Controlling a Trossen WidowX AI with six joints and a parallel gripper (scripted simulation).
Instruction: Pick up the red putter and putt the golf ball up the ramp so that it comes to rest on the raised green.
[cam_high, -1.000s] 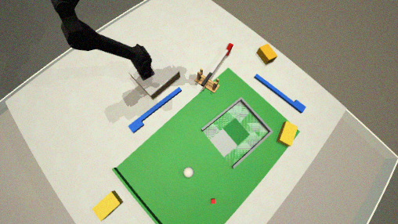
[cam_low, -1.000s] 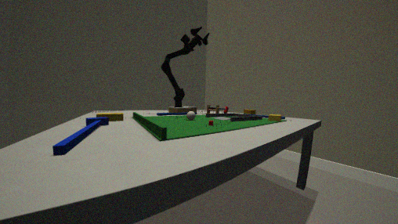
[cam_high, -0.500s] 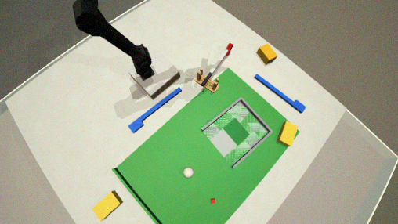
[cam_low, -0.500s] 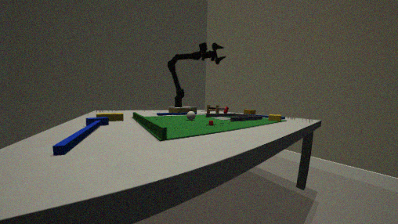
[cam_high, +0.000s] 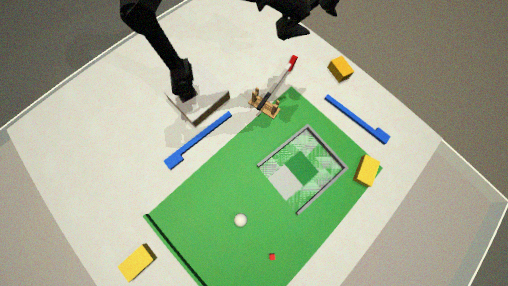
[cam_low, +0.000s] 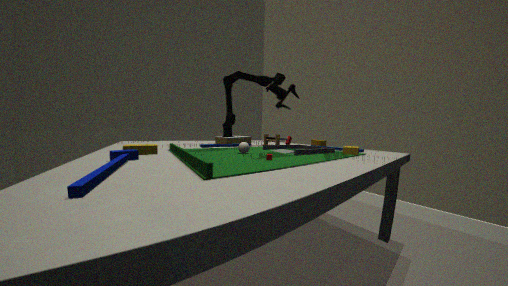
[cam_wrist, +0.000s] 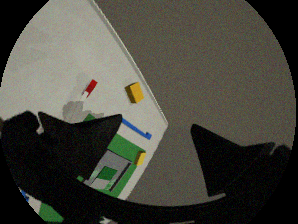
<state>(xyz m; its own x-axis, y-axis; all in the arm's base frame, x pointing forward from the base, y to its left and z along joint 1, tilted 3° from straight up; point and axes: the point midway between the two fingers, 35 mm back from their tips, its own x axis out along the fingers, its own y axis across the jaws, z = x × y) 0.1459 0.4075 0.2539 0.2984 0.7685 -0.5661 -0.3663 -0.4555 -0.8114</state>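
Observation:
The red putter (cam_high: 276, 85) (cam_wrist: 90, 88) rests across a small wooden stand (cam_high: 271, 111), its dark grip over the stand and its red end out past the mat's corner. The white golf ball (cam_high: 240, 220) (cam_low: 244, 147) sits on the green mat (cam_high: 200, 200) (cam_low: 225, 167). The raised green (cam_high: 301, 168) (cam_wrist: 107, 173) is a dark green square with grey walls around it and a pale ramp (cam_high: 285, 183) on its ball side. My gripper (cam_high: 322, 24) (cam_low: 293, 102) (cam_wrist: 157, 123) is open and empty, high above the table beyond the putter's red end.
Yellow blocks (cam_high: 136, 262) (cam_high: 367, 170) lie around the mat. Blue bars (cam_high: 198, 140) (cam_high: 355, 117) flank it. A small red cube (cam_high: 272, 256) (cam_low: 269, 157) is near the ball. A dark strip (cam_high: 175, 249) edges the mat.

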